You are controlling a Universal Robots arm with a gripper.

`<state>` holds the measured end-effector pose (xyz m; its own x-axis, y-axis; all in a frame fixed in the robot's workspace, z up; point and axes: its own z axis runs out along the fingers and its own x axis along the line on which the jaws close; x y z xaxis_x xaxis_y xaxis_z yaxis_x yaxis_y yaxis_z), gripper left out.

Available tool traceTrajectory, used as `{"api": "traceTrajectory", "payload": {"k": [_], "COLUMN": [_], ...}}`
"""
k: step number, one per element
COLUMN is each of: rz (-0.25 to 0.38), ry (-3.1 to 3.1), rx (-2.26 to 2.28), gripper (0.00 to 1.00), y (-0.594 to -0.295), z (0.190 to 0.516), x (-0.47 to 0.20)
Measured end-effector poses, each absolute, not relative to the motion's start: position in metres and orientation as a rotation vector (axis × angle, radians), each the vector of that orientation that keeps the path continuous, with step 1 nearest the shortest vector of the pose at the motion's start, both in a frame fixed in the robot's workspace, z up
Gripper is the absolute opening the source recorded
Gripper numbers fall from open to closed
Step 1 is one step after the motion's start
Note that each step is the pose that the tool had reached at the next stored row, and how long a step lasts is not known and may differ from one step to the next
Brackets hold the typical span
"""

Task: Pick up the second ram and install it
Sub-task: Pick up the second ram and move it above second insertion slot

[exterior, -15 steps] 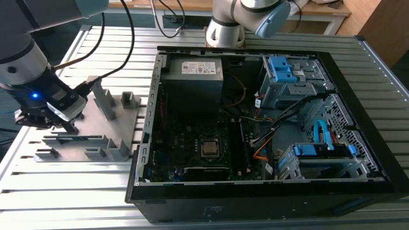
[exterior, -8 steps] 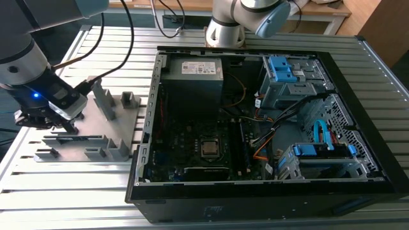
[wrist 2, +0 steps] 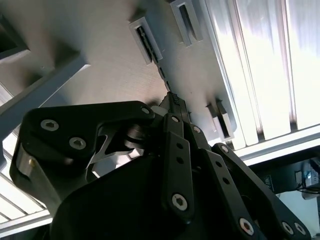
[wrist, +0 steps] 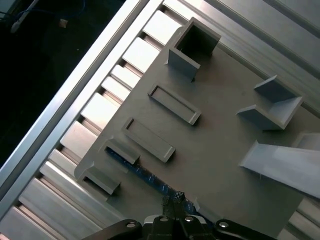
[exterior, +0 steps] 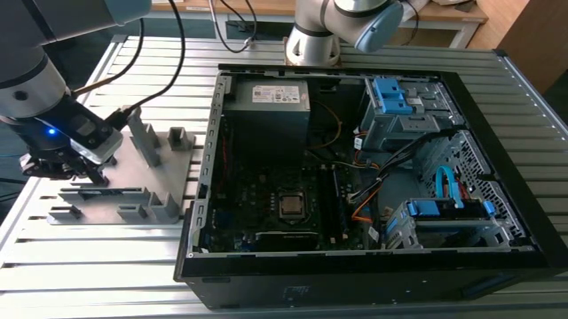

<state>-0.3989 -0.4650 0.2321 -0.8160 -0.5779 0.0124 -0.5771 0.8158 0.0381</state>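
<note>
RAM (wrist: 140, 172) shows little of itself. In both wrist views the gripper (wrist: 174, 201) covers one end of the strip. Only the stretch running away from the fingertips is visible, seen edge-on, and its chips cannot be made out. In the second wrist view the RAM (wrist 2: 162, 75) is a thin dark line that disappears under the black linkage of the gripper (wrist 2: 174, 102). In the exterior view the RAM (exterior: 105, 191) is a faint dark strip, and the arm's wrist hides much of the gripper (exterior: 92, 178) above it.

The RAM stands on its long edge on the grey plate (wrist: 220, 150). Its free end sits in a slotted block (wrist: 121, 154). Whether a second block holds the covered end cannot be told.

The fingers come down over the RAM near one end, shut against each other. They are drawn together with nothing between them, so they are not clamped on it. The RAM's lower edge is still down at the plate (wrist 2: 110, 65).

In the exterior view the plate (exterior: 120, 174) lies on the slatted table (exterior: 89, 266) at the exterior view's left. It is just beside the open case (exterior: 199, 199), which fills the middle and the exterior view's right.
</note>
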Motion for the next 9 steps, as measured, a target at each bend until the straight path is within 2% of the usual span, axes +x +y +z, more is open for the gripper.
{"api": "traceTrajectory", "payload": {"k": [9], "rz": [-0.05], "ry": [-2.947], "rx": [1.014], "gripper": [0.1], "y": [-0.465], "z": [0.2321], "x": [-0.3989]}}
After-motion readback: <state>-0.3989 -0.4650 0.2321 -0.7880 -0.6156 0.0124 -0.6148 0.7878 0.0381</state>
